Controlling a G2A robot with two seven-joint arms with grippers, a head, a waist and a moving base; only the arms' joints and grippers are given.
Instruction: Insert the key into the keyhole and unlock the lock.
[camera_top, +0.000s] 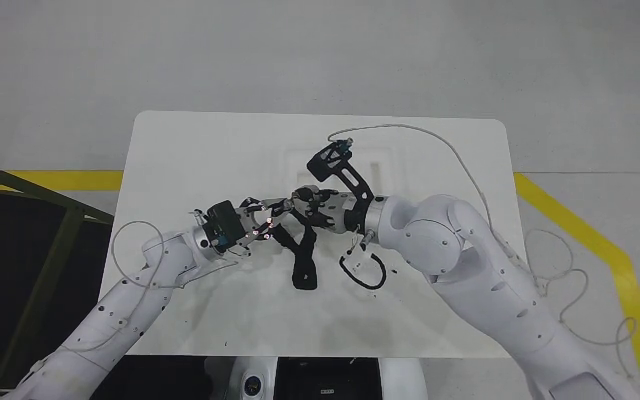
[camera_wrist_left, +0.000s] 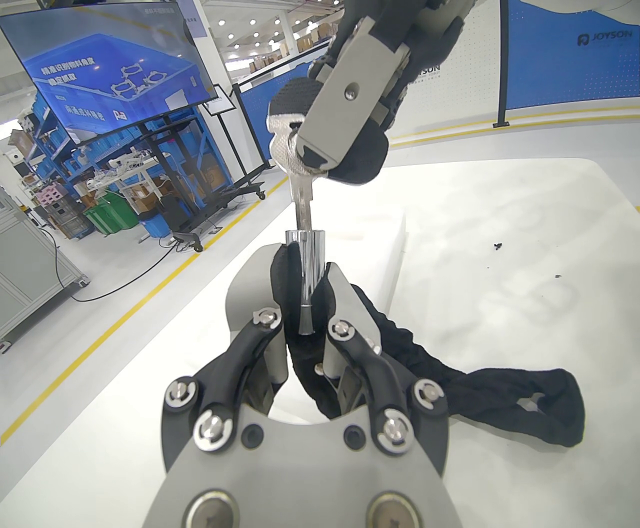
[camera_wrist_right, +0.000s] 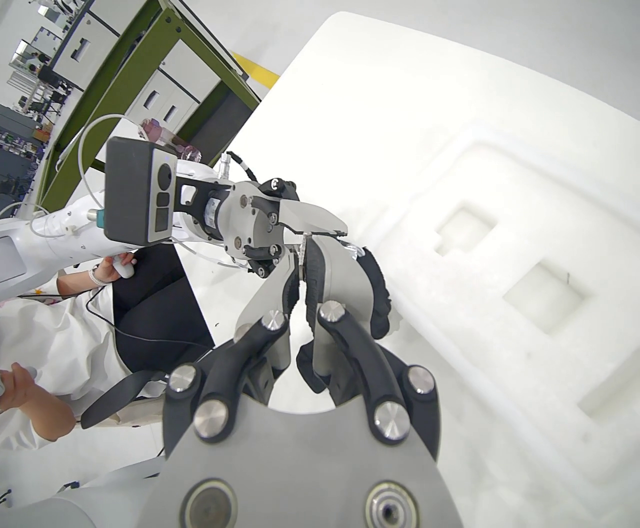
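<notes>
At table (camera_top: 200, 160) centre | left gripper (camera_wrist_left: 307, 270) clamped on lock (camera_wrist_left: 311, 250); right gripper (camera_wrist_left: 330, 160), at its 3 o'clock, pinching key (camera_wrist_left: 301, 197) | step: tip apparently entering keyhole | next: open right gripper, let go of key

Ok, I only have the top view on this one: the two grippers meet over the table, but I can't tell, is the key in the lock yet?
Observer: Barely. The left wrist view shows the key, its tip at the end of the lock, a silver cylinder, with most of the blade outside.
Reviewer: Who holds the key?
Observer: The right gripper pinches its head.
Reviewer: And the lock?
Observer: The left gripper is shut on the cylinder, blade and cylinder in line.
</notes>
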